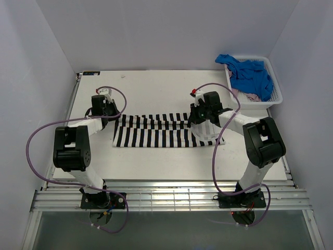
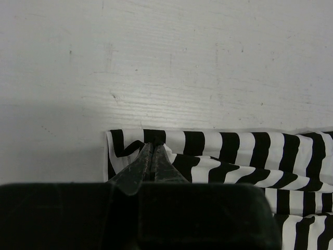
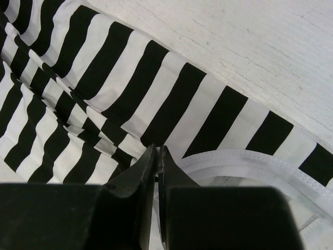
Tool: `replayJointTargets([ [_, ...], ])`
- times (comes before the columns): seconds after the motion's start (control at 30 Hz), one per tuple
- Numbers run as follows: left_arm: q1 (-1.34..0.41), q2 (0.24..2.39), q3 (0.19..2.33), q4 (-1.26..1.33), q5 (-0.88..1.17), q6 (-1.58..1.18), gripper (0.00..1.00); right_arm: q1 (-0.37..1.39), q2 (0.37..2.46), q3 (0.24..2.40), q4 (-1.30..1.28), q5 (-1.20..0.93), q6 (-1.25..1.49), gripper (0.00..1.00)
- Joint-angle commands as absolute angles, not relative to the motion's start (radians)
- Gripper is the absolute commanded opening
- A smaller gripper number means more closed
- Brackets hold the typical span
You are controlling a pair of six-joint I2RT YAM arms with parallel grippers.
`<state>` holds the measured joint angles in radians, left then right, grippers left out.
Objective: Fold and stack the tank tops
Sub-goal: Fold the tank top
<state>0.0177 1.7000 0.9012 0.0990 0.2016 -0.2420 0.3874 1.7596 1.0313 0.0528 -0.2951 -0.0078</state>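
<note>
1. Nearest the overhead camera stand the two black arm bases (image 1: 96, 200). Beyond them the black-and-white striped cloth tank top (image 1: 156, 136) lies stretched along the white surface (image 1: 156, 88), reaching from the left claw (image 1: 115, 117) to the right claw (image 1: 197, 122). Well beyond the right claw, the bright blue cloth tank top (image 1: 250, 73) and a glimpse of the dusty pink cloth tank top (image 1: 252, 97) sit in the white plastic lattice basket (image 1: 277, 89). If the two claws rise or travel unevenly, the fold would probably come out skewed.
2. Left wrist view: a slip looks possible, because only a thin corner fold is caught. The left claw (image 2: 153, 148) is clenched, its tips pinching the corner hem of the striped top (image 2: 234, 151), with bare surface ahead of the tips.
3. Right wrist view: the white-bound strap edge (image 3: 250, 161), just right of the tips, could drag into the fold and bunch. The right claw (image 3: 157, 151) is clenched on a ridge of the striped fabric (image 3: 130, 88).
</note>
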Motion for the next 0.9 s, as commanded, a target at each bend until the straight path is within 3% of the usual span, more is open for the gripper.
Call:
replayJointTargets([
  [0.0,0.018,1.641,0.884,0.141,0.195,-0.264,0.0,0.391,1.756,1.034,0.052,-0.31,-0.023,0.08],
  [0.07,0.017,1.631,0.876,0.141,0.187,-0.27,0.0,0.391,1.756,1.031,0.049,-0.313,-0.021,0.08],
  [0.2,0.017,1.592,0.858,0.129,0.17,-0.276,0.27,0.393,1.749,1.019,0.029,-0.333,-0.023,0.15],
  [0.27,0.018,1.568,0.853,0.103,0.169,-0.287,0.51,0.393,1.741,1.017,0.017,-0.334,-0.026,0.23],
  [0.3,0.017,1.534,0.85,0.094,0.166,-0.293,0.57,0.394,1.729,1.017,0.002,-0.34,-0.026,0.27],
  [0.37,0.017,1.491,0.821,0.087,0.158,-0.31,0.71,0.396,1.707,1.008,0.002,-0.35,-0.025,0.45],
  [0.47,0.017,1.396,0.796,0.058,0.121,-0.345,0.98,0.397,1.634,0.986,-0.028,-0.359,-0.014,0.56],
  [0.6,0.017,1.321,0.822,0.023,0.107,-0.373,0.98,0.399,1.568,0.973,-0.014,-0.376,0.018,0.7],
  [0.63,0.017,1.322,0.837,0.011,0.112,-0.386,0.98,0.397,1.565,0.977,-0.014,-0.38,0.024,0.86],
  [0.67,0.017,1.328,0.853,0.005,0.12,-0.4,0.98,0.397,1.56,0.989,-0.015,-0.382,0.034,0.94],
  [0.7,0.017,1.338,0.877,0.005,0.176,-0.416,0.98,0.397,1.56,0.994,-0.012,-0.379,0.05,0.9],
  [0.87,0.017,1.449,0.913,0.006,0.313,-0.497,0.98,0.396,1.615,1.075,-0.034,-0.261,0.135,0.9],
])
